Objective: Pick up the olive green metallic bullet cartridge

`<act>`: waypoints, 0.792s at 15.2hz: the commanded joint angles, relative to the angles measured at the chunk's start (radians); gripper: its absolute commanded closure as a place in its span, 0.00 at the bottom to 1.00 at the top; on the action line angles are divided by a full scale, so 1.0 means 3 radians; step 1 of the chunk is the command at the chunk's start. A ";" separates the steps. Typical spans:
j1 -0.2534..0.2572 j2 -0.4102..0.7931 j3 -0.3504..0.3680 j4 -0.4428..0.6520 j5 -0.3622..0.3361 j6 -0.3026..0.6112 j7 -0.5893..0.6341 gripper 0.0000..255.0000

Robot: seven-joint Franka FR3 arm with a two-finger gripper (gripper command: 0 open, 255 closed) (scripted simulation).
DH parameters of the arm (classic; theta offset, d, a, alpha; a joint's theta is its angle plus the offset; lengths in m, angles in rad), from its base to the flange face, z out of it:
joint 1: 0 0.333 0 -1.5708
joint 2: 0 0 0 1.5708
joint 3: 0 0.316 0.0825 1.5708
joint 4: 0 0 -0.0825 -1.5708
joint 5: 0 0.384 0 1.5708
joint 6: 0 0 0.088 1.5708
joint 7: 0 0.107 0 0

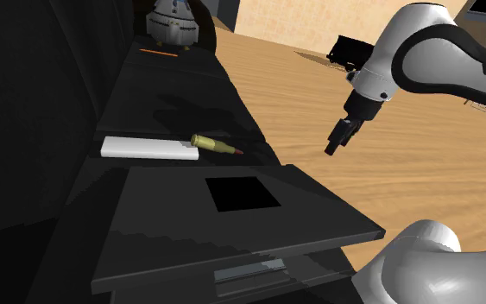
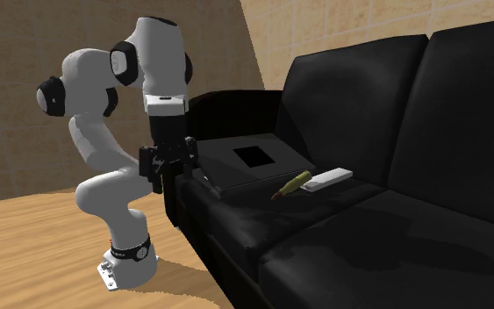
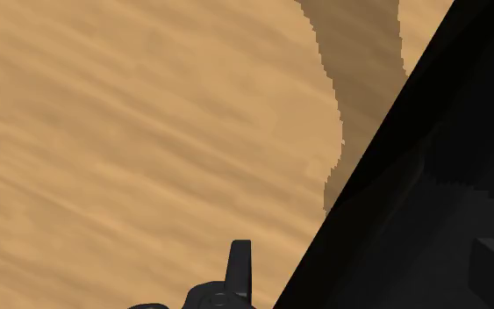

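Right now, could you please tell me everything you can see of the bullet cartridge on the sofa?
The bullet cartridge is a slim, shiny olive-gold casing narrowing to a reddish-brown tip. It lies on its side, intact, on the black sofa seat, close to a black flat board. Its base end lies beside the end of a white flat bar; whether they touch is unclear. Nothing holds it.

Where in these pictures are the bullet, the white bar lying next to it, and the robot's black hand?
bullet cartridge [image 1: 214,145]: shoulder view, middle of its olive casing.
white bar [image 1: 150,148]: shoulder view, centre of its top face.
gripper [image 1: 331,148]: shoulder view, its lower tip.
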 commanded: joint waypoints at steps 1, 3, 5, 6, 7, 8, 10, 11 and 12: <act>0.0000 0.0000 0.0000 0.0000 0.0000 0.0000 0.0000 0.00; 0.0124 0.0238 -0.0001 0.0122 0.0021 0.0119 -0.0177 0.00; 0.0244 0.0468 0.0002 0.0252 0.0046 0.0222 -0.0354 0.00; 0.0302 0.0580 0.0007 0.0320 0.0059 0.0267 -0.0443 0.00; 0.0359 0.0690 0.0013 0.0390 0.0074 0.0309 -0.0532 0.00; 0.0415 0.0798 0.0020 0.0461 0.0089 0.0347 -0.0620 0.00; 0.0524 0.1007 0.0038 0.0606 0.0120 0.0412 -0.0797 0.00; 0.0578 0.1108 0.0049 0.0680 0.0135 0.0440 -0.0884 0.00; 0.0630 0.1207 0.0062 0.0755 0.0151 0.0464 -0.0972 0.00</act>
